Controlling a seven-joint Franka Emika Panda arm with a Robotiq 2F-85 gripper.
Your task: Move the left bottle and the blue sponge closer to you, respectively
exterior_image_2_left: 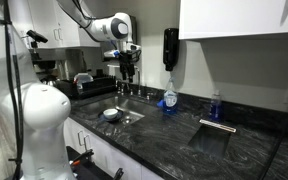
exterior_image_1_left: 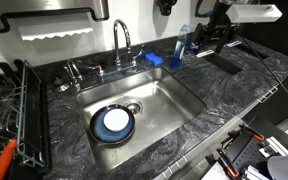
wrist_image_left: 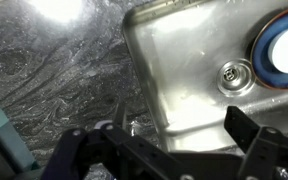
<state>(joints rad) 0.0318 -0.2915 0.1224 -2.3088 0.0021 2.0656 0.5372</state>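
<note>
The left bottle (exterior_image_2_left: 170,96), clear with a blue lower part, stands on the dark counter behind the sink; it also shows in an exterior view (exterior_image_1_left: 181,45). The blue sponge (exterior_image_1_left: 154,60) lies flat next to it, by the faucet, and shows at the bottle's foot (exterior_image_2_left: 163,105). My gripper (exterior_image_2_left: 127,70) hangs high above the sink's edge, apart from both; it also shows in an exterior view (exterior_image_1_left: 206,42). In the wrist view its jaws (wrist_image_left: 169,150) are spread wide and empty, over the sink corner. Neither the bottle nor the sponge clearly shows in the wrist view.
A steel sink (exterior_image_1_left: 174,95) holds a round blue plate with a white dish on it, also in the wrist view (wrist_image_left: 284,50). The faucet (exterior_image_1_left: 122,40) rises behind it. A second bottle (exterior_image_2_left: 216,105) stands farther along. A flat dark panel (exterior_image_2_left: 217,135) and a dish rack (exterior_image_1_left: 14,110) flank the area.
</note>
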